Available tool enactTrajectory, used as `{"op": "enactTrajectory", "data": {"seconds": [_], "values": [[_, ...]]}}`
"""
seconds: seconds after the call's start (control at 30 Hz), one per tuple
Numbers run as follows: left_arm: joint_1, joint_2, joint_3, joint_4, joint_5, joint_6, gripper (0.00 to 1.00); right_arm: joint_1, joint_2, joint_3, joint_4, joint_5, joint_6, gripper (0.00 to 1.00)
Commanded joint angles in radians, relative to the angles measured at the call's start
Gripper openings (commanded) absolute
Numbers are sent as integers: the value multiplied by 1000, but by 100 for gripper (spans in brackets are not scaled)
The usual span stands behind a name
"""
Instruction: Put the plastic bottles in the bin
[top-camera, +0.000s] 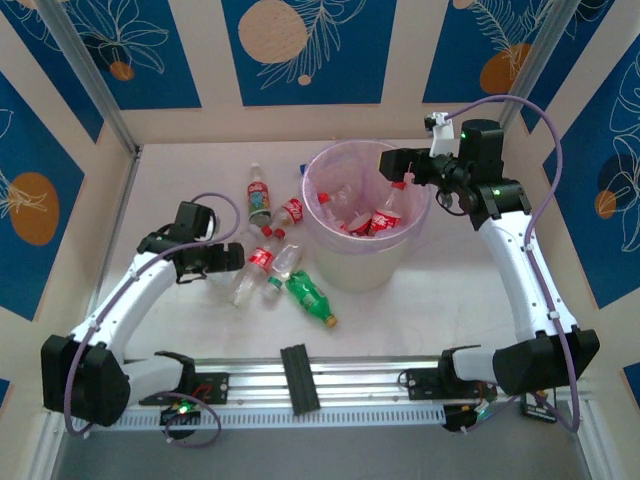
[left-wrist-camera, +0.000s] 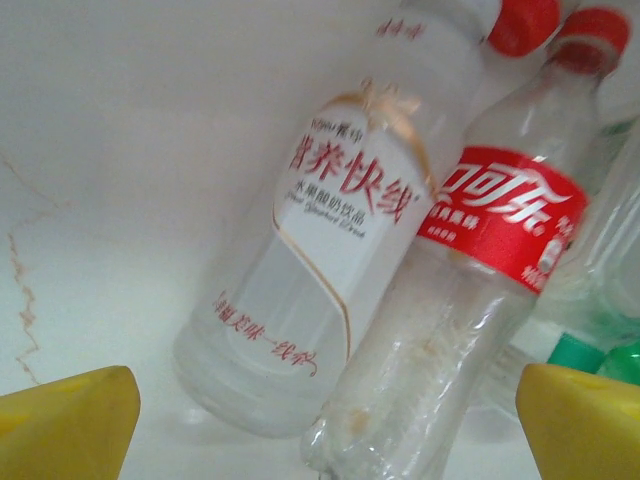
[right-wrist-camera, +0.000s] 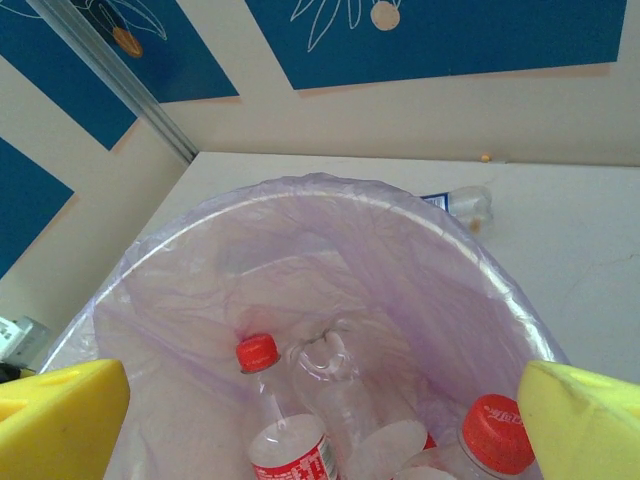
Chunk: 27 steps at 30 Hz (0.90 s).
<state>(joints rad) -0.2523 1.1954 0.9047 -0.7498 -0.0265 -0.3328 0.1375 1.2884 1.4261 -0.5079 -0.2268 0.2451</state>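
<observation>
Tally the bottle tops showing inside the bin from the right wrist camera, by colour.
Red caps: 2
Clear neck, no coloured cap: 1
Total: 3

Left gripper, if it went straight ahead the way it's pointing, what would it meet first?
The left gripper would likely meet the white-label bottle or the red-label bottle beside it; depth doesn't show which first.
</observation>
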Motion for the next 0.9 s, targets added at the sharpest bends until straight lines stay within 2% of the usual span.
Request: {"op": "enactTrajectory", "data": {"seconds": [0.0, 0.1, 0.53, 0.73, 0.87], "values": [[11, 45, -4, -3, 6, 28, 96, -3, -8, -7, 2, -34, 7, 100], [13, 95, -9, 26, 36, 53, 97, -3, -12, -15, 1, -29, 11, 100], [56, 293, 13, 130, 19, 80, 94, -6, -24, -18, -24, 1, -1, 100], [95, 313, -22, 141, 0, 29, 89, -11, -25, -21, -27, 4, -4, 100], [110, 306, -55, 179, 30, 23, 83, -13, -15, -18, -15, -9, 2, 100]]}}
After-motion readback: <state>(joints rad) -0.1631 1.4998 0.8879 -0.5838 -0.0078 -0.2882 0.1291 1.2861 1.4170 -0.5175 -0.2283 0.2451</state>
